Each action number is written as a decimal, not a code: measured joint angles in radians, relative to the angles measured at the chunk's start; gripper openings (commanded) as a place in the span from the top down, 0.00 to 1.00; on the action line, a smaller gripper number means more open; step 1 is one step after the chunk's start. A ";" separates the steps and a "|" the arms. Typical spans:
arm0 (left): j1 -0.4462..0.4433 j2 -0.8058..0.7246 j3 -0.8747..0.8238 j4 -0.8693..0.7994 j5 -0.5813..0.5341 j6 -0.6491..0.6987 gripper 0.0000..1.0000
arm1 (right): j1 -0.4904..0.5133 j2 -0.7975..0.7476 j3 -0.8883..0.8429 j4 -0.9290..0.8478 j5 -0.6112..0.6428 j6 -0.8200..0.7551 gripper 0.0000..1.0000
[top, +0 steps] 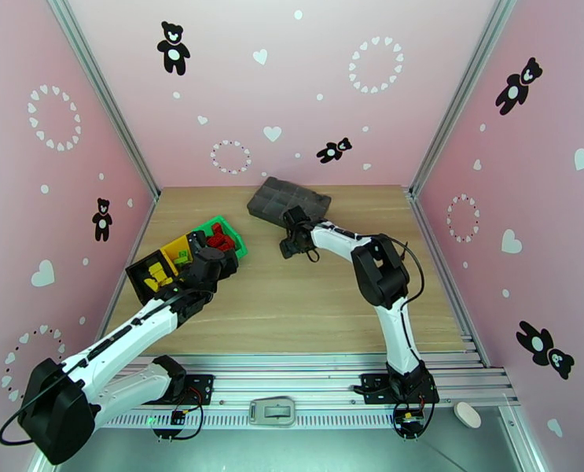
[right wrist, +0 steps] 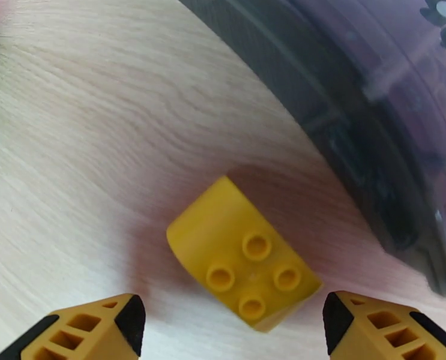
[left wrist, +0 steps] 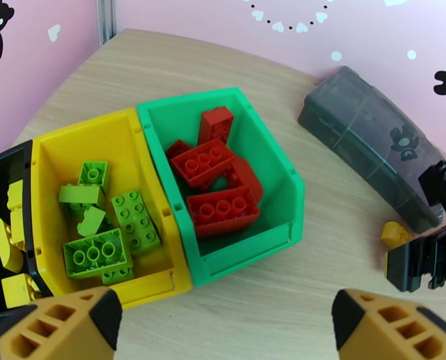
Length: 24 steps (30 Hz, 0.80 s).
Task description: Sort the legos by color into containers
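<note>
Three containers stand in a row at the left. The green bin (left wrist: 283, 175) holds red legos (left wrist: 223, 211). Light green legos (left wrist: 96, 253) lie in the yellow bin (left wrist: 102, 133). The black bin (left wrist: 0, 169) holds yellow legos (left wrist: 6, 244). My left gripper (left wrist: 223, 331) hangs open just in front of the bins (top: 213, 252), with nothing between its fingers. One yellow lego (right wrist: 241, 262) with a rounded end lies loose on the table beside the dark tray (left wrist: 395, 234). My right gripper (right wrist: 229, 337) is open right over it, a finger on each side, not touching it (top: 292, 244).
A flat dark grey compartment tray (top: 288, 200) lies at the back centre, close to the loose lego and my right gripper (right wrist: 373, 103). Pink walls close off the table on three sides. Bare wood stretches across the middle and right of the table (top: 307, 300).
</note>
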 measured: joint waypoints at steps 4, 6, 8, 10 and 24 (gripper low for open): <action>0.000 0.000 -0.006 0.000 0.000 -0.006 0.02 | 0.000 0.021 0.039 -0.016 0.004 -0.010 0.16; 0.000 0.000 -0.006 0.000 0.000 -0.008 0.01 | 0.002 0.037 0.058 -0.024 0.003 -0.016 0.16; 0.000 0.000 -0.006 0.000 0.000 -0.010 0.02 | 0.002 0.052 0.076 -0.031 -0.006 -0.023 0.16; 0.000 0.000 -0.007 0.000 0.000 -0.011 0.02 | 0.002 0.060 0.081 -0.033 -0.016 -0.027 0.17; 0.000 0.000 -0.007 0.000 0.000 -0.018 0.02 | 0.017 0.047 0.039 -0.005 -0.096 0.006 0.39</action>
